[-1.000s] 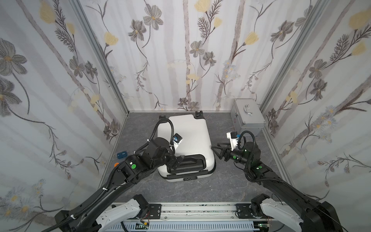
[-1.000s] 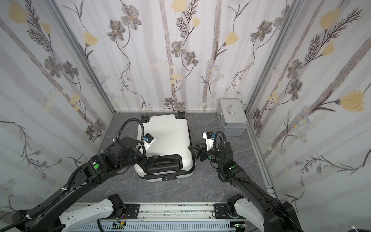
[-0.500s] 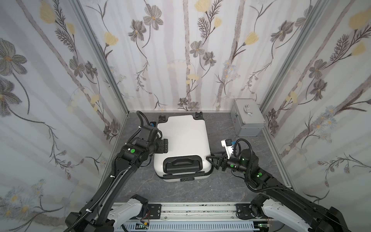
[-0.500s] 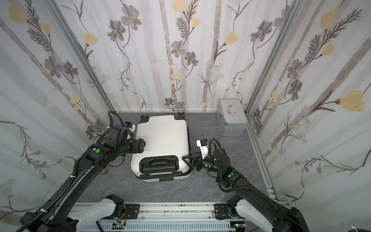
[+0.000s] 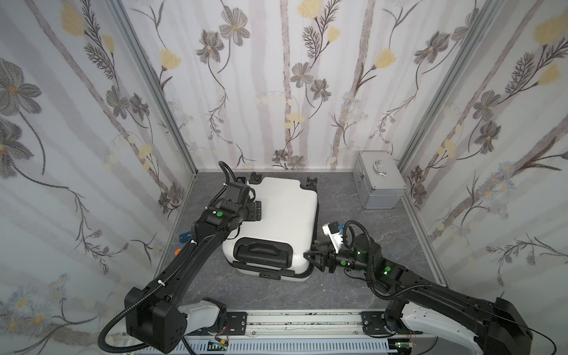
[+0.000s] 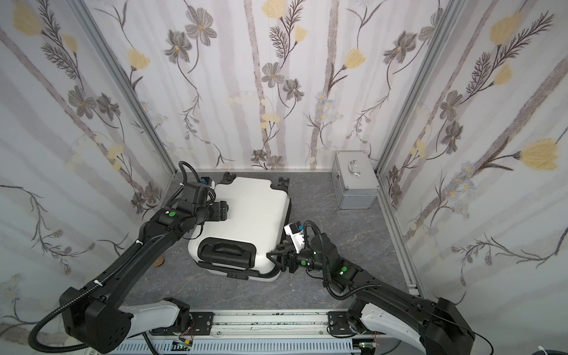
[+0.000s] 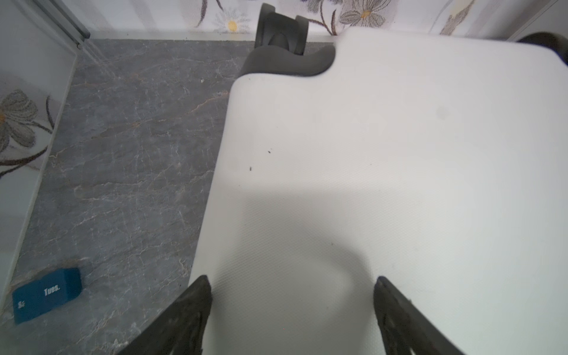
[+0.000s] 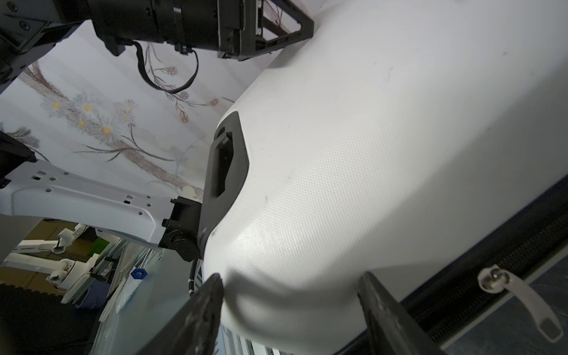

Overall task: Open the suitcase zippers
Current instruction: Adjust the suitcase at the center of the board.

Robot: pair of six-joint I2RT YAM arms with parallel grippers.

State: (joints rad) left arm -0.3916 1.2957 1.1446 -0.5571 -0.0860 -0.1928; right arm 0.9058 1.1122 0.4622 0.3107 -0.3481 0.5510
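Observation:
The white suitcase lies flat on the grey floor, its black handle at the near end. My left gripper hovers open over the left part of the top shell, with nothing between its fingers. My right gripper stands open at the near right corner, and the rounded shell bulges between its fingers. In the right wrist view the black zipper band runs beside one finger, with a silver pull hanging free of the jaws.
A silver metal case stands at the back right corner. A blue block lies on the floor left of the suitcase. Black wheels stick out at the far end. Flowered walls close in three sides.
My left gripper has pulled back from the handle area to the shell's left side. The right gripper has come nearer, to the near right corner. The suitcase has turned clockwise.

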